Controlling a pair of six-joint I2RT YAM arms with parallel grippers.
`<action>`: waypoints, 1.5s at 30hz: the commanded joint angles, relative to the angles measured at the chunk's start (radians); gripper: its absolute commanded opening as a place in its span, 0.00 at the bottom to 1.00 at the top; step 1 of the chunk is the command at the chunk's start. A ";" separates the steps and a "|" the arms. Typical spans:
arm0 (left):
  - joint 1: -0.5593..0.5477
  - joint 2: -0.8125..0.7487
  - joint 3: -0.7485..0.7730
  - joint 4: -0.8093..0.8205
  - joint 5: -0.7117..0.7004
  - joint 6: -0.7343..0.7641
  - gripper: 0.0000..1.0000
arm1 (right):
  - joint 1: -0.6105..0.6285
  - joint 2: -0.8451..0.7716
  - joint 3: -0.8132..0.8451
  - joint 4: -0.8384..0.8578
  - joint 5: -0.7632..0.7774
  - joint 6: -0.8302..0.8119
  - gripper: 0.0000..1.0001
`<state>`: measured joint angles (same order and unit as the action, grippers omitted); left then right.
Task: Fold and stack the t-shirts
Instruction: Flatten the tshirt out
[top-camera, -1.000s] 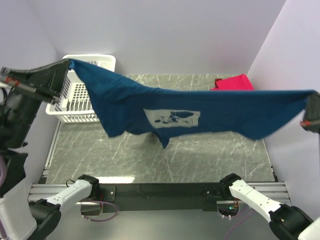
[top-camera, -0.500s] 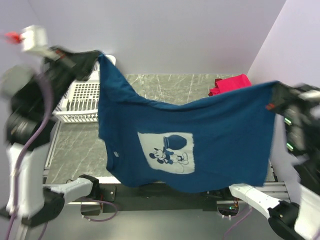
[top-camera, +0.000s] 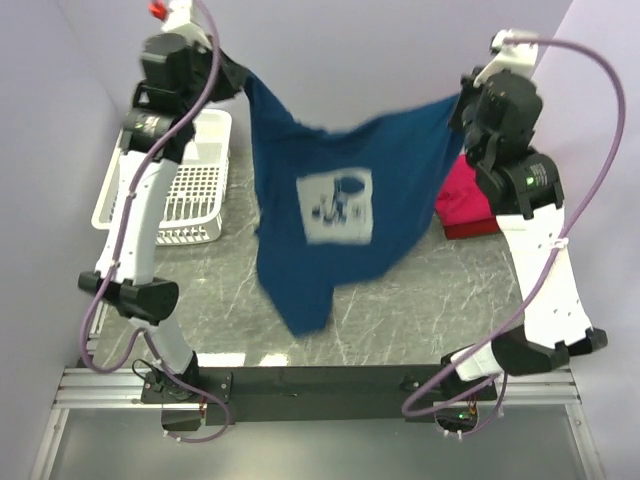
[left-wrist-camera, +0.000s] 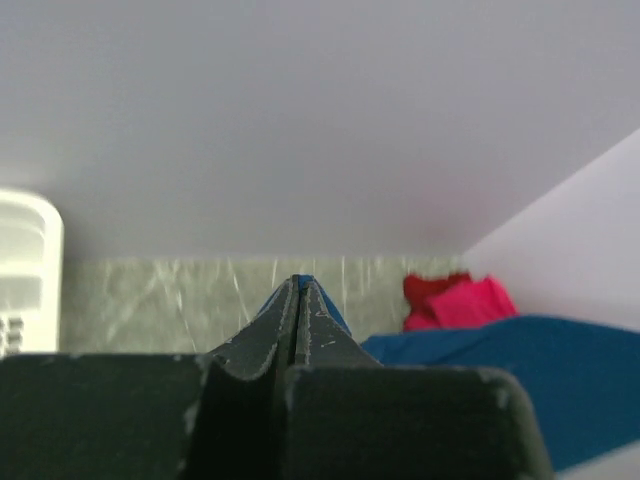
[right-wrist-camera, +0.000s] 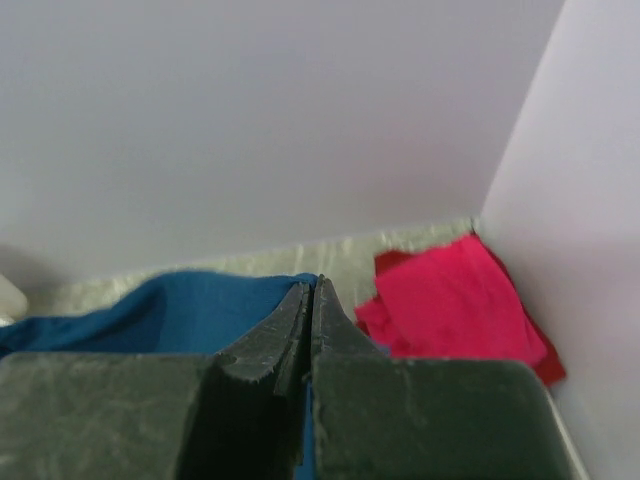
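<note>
Left gripper: raised high over the far left of the table, jaws pressed together on one top corner of the navy blue t-shirt; in the left wrist view, a sliver of blue cloth pinched right at the tips.
Right gripper: raised high on the far right, jaws pressed together on the opposite top corner of the same shirt; in the right wrist view, blue cloth running from the tips off to the left.
Navy blue t-shirt, position: hung in the air between the two grippers, top edge sagging slightly in the middle, body dropping down and narrowing to a loose tail at lower left, above the table; lower part blurred.
Cartoon print: pale rectangle with dark figures, facing the top camera, near the middle of the hanging cloth; details too blurred to read.
Pinkish-red t-shirt: folded, lying on the far right corner of the table against the wall, on top of the darker red t-shirt.
Darker red t-shirt: folded, showing only as a rim under the pinkish-red one.
White slotted basket: on the far left of the table, beside the left arm.
Grey marbled table: beneath the hanging shirt.
</note>
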<state>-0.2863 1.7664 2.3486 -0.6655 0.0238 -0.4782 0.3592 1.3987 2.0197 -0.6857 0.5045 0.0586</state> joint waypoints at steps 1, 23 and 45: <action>0.036 -0.151 0.024 0.182 -0.021 0.053 0.01 | -0.035 0.003 0.180 0.149 -0.053 -0.042 0.00; -0.185 -0.990 -1.512 0.372 0.044 -0.250 0.03 | -0.043 -0.648 -1.019 0.186 -0.175 0.081 0.00; -0.300 -0.639 -1.367 0.375 -0.117 -0.252 0.85 | -0.042 -0.454 -1.035 0.219 -0.324 0.250 0.51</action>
<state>-0.5804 1.0367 0.8833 -0.4061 -0.0635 -0.7662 0.3180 0.8654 1.0088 -0.5674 0.1894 0.2604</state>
